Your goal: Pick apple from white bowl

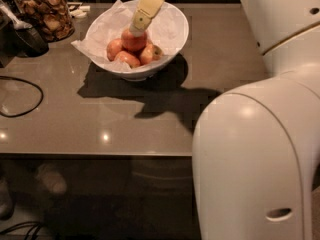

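Apple (134, 41) topmost of the pile in white bowl (176, 23) on tabletop (100, 109), directly beneath hand (136, 28), not touching it. Cannot tell whether hand spread or pinching.

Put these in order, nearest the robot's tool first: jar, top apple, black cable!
The tool hangs over the white bowl.
1. The top apple, right beneath it.
2. The jar, back left.
3. The black cable, far left.
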`<state>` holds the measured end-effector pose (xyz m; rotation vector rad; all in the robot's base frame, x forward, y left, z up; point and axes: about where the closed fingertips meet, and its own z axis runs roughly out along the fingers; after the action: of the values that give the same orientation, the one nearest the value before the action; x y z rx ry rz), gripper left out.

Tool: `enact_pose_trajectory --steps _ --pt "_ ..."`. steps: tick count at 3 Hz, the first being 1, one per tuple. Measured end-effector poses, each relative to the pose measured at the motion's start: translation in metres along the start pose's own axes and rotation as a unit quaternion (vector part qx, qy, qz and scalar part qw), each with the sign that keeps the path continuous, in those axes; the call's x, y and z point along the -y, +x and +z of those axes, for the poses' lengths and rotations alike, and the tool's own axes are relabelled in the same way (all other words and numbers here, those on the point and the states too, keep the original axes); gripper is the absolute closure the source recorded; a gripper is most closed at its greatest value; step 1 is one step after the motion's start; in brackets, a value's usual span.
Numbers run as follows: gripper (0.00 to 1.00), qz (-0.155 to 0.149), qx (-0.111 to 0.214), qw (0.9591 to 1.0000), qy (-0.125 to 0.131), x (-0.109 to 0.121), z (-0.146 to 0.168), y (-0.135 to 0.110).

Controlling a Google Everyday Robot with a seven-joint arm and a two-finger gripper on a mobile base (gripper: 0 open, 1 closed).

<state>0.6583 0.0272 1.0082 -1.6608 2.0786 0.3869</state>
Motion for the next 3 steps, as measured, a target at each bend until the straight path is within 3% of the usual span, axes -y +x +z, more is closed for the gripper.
enact_pose_trajectory --steps 3 --pt "0.00 0.049 -0.041 0.9978 0.019 0.034 0.037 0.007"
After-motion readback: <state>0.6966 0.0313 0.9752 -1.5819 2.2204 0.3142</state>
